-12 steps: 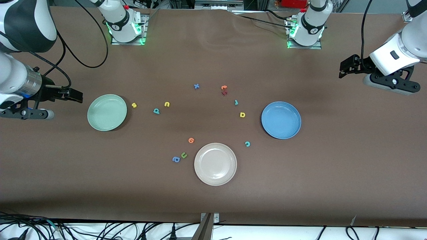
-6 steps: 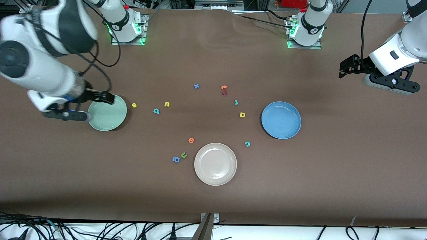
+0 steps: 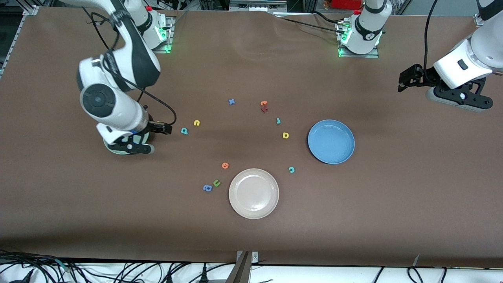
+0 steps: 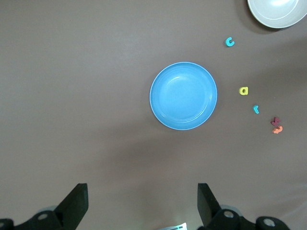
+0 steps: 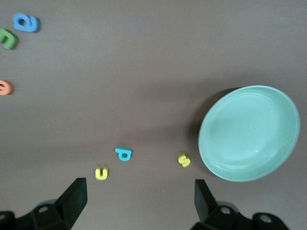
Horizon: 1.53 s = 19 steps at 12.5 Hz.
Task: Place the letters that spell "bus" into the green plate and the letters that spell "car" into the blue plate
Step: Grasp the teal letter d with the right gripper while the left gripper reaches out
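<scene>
Your right tool (image 3: 167,129) hangs released over the desk just beside the green plate (image 5: 247,132), which the arm largely hides from the front camera. The yellow "s" (image 5: 184,160) lies just beside that plate's rim, with the teal "b" (image 3: 184,131) and yellow "u" (image 3: 196,123) a little farther toward the middle of the desk. Your left tool (image 3: 406,80) waits released in the air over the left arm's end of the desk. The blue plate (image 3: 331,141) sits empty, with the yellow "a" (image 3: 285,135), thin teal "r" (image 3: 278,120) and teal "c" (image 3: 291,169) scattered near it.

Watch for two risks. The letters are tiny and flat, so a descent that lands slightly off may push one along the desk or pinch nothing. The "s" sits so close to the plate that a finger could strike the rim and shove the plate. Also, do not confuse the green "u" (image 3: 216,182) or blue "a" (image 3: 207,188), near the white plate (image 3: 254,193), with the wanted ones.

Room is generous: all letters lie around the middle, well apart from every desk edge.
</scene>
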Motion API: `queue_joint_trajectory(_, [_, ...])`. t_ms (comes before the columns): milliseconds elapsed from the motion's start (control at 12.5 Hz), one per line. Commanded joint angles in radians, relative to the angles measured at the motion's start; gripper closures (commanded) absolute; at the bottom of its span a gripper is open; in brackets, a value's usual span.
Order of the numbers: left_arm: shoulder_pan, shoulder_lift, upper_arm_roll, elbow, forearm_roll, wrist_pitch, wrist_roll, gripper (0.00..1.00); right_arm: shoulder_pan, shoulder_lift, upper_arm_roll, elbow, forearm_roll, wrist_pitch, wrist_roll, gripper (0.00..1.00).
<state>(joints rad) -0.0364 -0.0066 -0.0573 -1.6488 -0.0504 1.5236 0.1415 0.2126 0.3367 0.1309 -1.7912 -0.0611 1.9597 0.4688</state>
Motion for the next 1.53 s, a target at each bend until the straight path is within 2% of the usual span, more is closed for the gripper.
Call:
queue_joint_trajectory(0, [0.000,0.010,-0.006,0.024,0.011,-0.013,0.006,0.00,0.002,-0.038,0.022,-0.219,0.021,0.228,0.031,0.01])
queue_joint_trajectory(161, [-0.002,0.020,-0.016,0.024,-0.002,-0.013,0.004,0.00,0.002,-0.019,0.038,-0.345,0.021,0.431,0.082,0.01])
queue_joint_trajectory(321, [-0.006,0.039,-0.016,0.029,-0.003,-0.005,0.003,0.00,0.002,0.024,0.039,-0.413,0.020,0.583,0.088,0.01])
queue_joint_trajectory(642, [-0.036,0.069,-0.016,0.040,0.007,-0.006,-0.003,0.00,0.008,0.105,0.041,-0.415,0.012,0.685,0.083,0.02])
queue_joint_trajectory(883, [-0.045,0.128,-0.016,0.043,0.004,0.006,-0.077,0.00,0.011,0.119,0.041,-0.415,0.012,0.702,0.083,0.13])
queue_joint_trajectory(1043, [-0.091,0.199,-0.016,0.061,0.009,0.103,-0.123,0.00,0.030,0.125,0.041,-0.415,0.012,0.702,0.083,0.13])
queue_joint_trajectory(1204, [-0.143,0.305,-0.016,0.060,0.012,0.223,-0.212,0.00,0.030,0.125,0.041,-0.415,0.012,0.697,0.076,0.34])
queue_joint_trajectory(1365, [-0.216,0.393,-0.016,0.060,0.026,0.384,-0.307,0.00,0.030,0.125,0.041,-0.415,0.012,0.696,0.070,0.47])
queue_joint_trajectory(1445, [-0.255,0.436,-0.016,0.061,0.026,0.473,-0.350,0.00,0.030,0.125,0.041,-0.416,0.012,0.696,0.068,0.50])
